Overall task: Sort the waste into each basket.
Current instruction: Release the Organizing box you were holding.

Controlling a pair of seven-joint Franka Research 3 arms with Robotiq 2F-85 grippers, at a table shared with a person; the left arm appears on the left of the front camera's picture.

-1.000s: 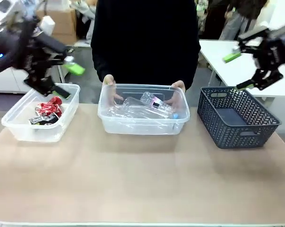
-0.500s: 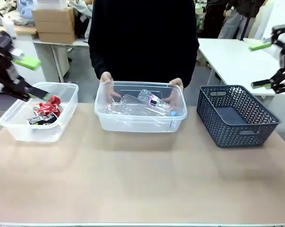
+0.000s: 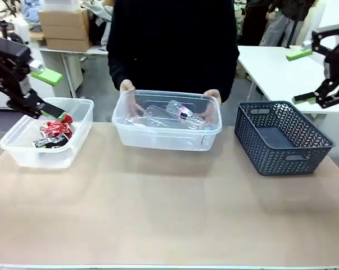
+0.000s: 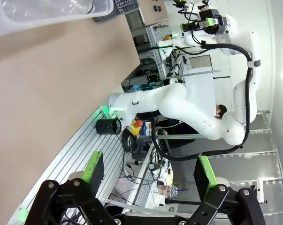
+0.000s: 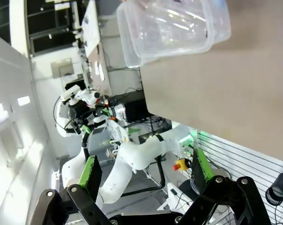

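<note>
Both of my grippers stand wide and hold nothing: my left gripper (image 3: 45, 93) sits at the left edge of the frame above the small clear tub (image 3: 23, 152) holding the crushed red and black cans (image 3: 54, 134), and my right gripper (image 3: 307, 76) sits at the upper right above the dark lattice basket (image 3: 284, 160). One larger clear tub (image 3: 163, 138), centre frame, holds the plastic bottles (image 3: 177, 116) and is gripped at its far rim by the person's hands (image 3: 130, 104). Judging the sort near its end, I should hold both arms high and clear of that tub while the person handles it, and descend only on waste plainly left outside a basket.
</note>
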